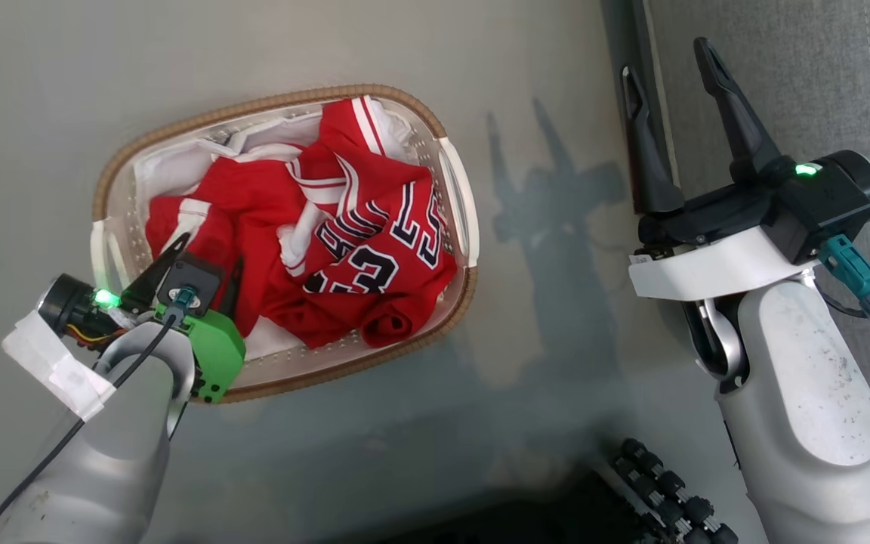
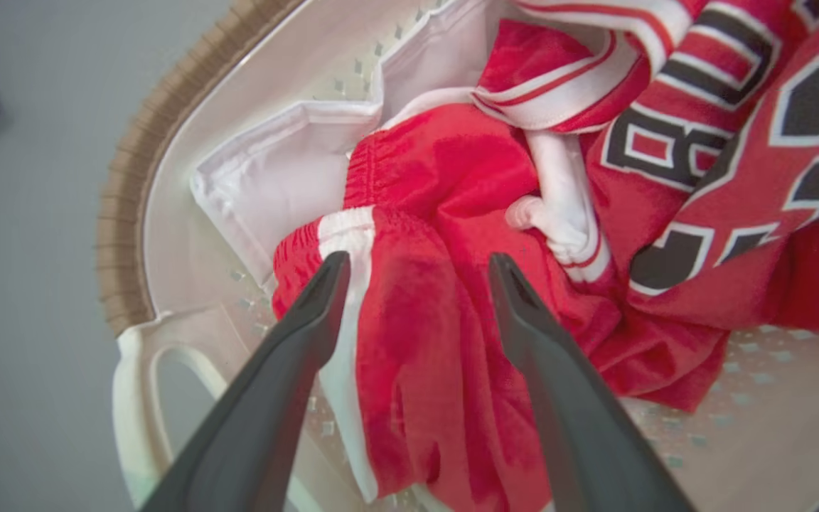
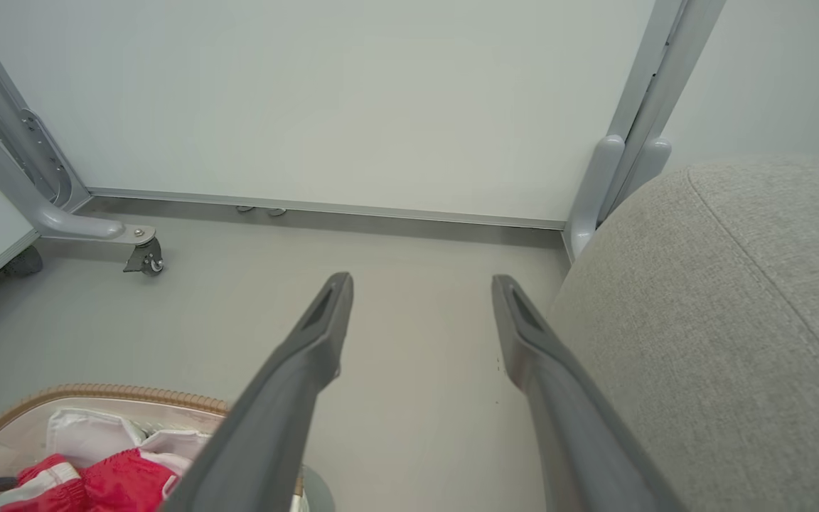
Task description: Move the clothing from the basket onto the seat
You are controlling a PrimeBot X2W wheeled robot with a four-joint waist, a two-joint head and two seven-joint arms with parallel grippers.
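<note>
Two red garments lie in the basket; the left gripper gapes wide above them; the right gripper gapes empty beside the seat.

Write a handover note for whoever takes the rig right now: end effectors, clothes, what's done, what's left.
Left end effector: open, over the basket, aimed at the red shorts; no grip yet.
Right end effector: open, empty, above the floor beside the seat.
Clothes: shorts and red jersey both in the basket, on a white liner.
Done: no garment out of the basket yet.
Left: grab each garment and put it on the seat.
</note>
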